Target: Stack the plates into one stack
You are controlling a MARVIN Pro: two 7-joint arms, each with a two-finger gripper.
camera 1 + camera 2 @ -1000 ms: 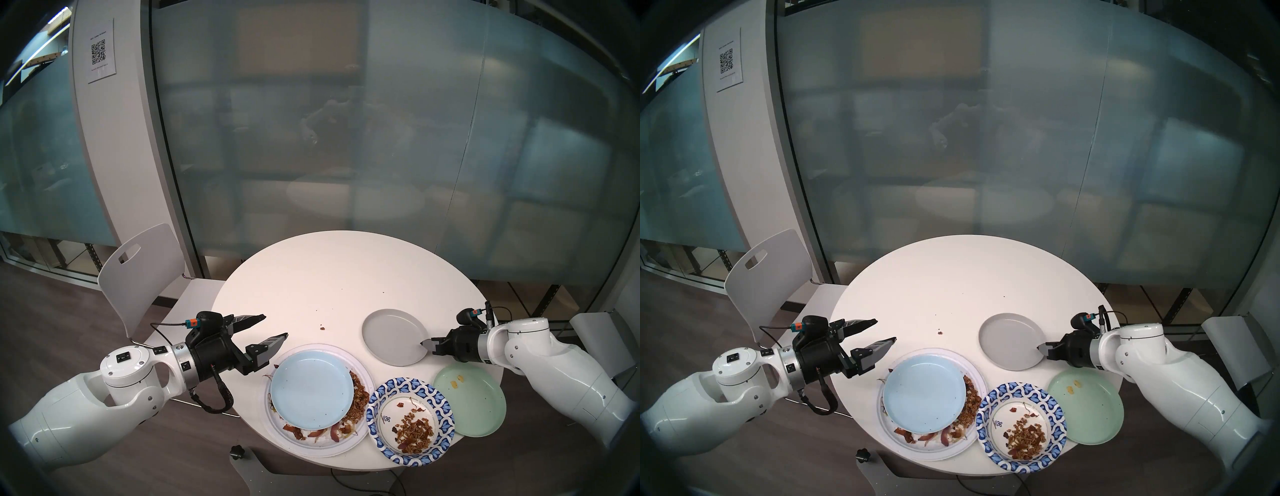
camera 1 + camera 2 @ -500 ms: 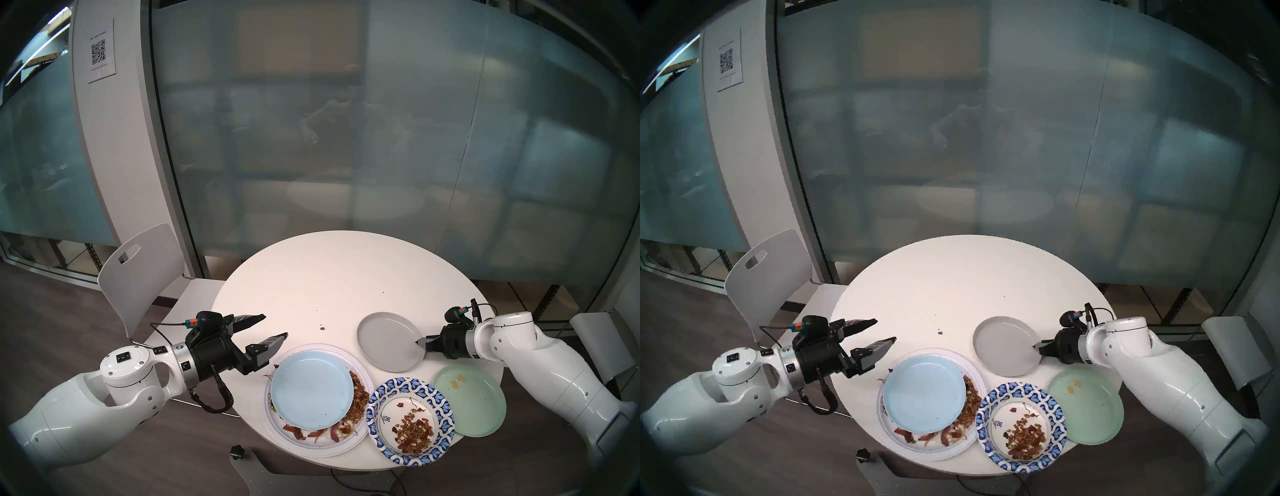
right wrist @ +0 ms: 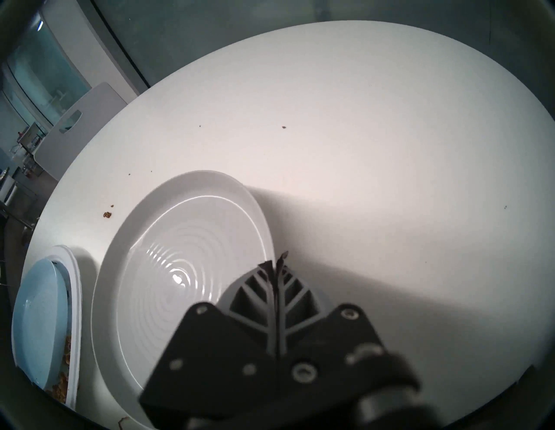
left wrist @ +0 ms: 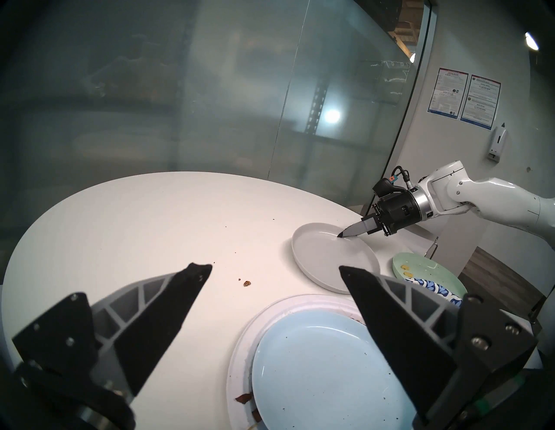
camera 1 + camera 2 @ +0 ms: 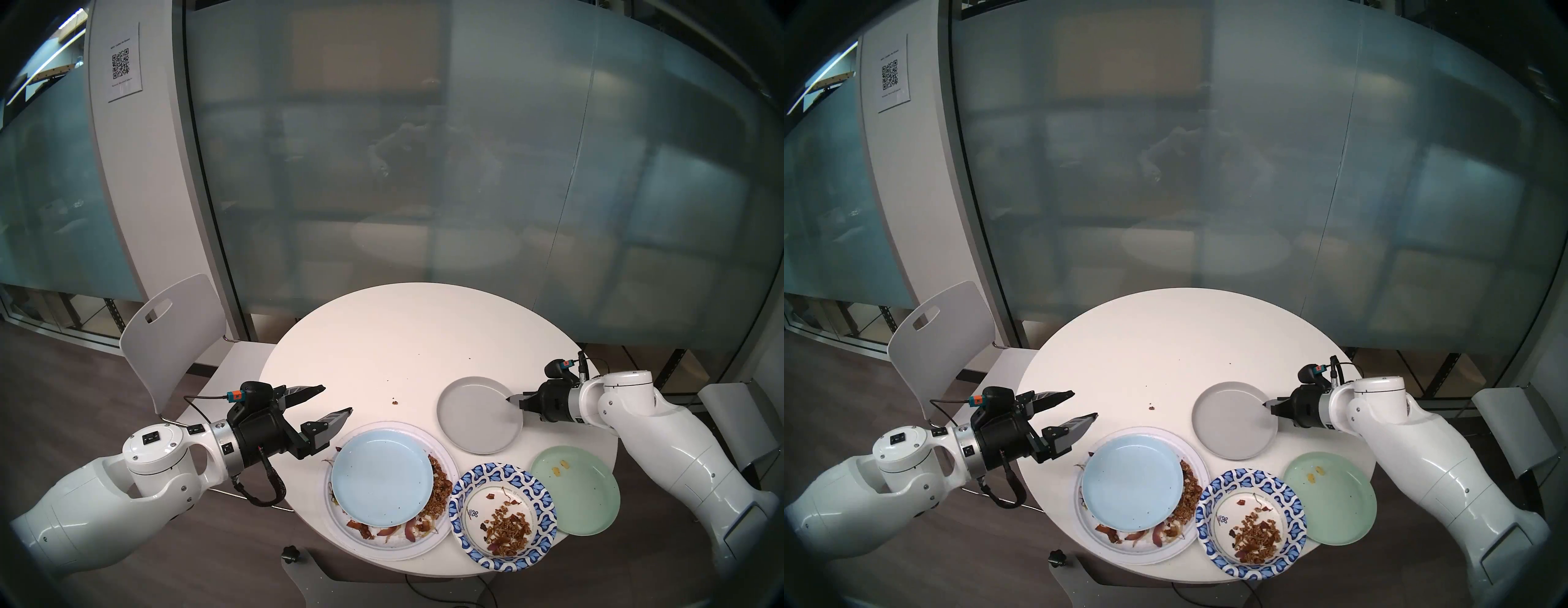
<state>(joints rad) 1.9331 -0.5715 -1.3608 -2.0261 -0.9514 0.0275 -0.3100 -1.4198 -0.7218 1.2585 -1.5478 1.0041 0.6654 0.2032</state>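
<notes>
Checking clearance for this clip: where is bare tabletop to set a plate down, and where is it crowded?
Free: the table's far half beyond the grey plate, and the patch between the left gripper and that plate, bar crumbs. Crowded: the near edge, where the white paper plate, patterned plate and green plate sit close together.

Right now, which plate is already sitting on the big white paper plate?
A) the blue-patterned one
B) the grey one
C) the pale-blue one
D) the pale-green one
C: the pale-blue plate lies on the white paper plate, while the right gripper holds the grey one by its rim and the other two overlap on the table.
</notes>
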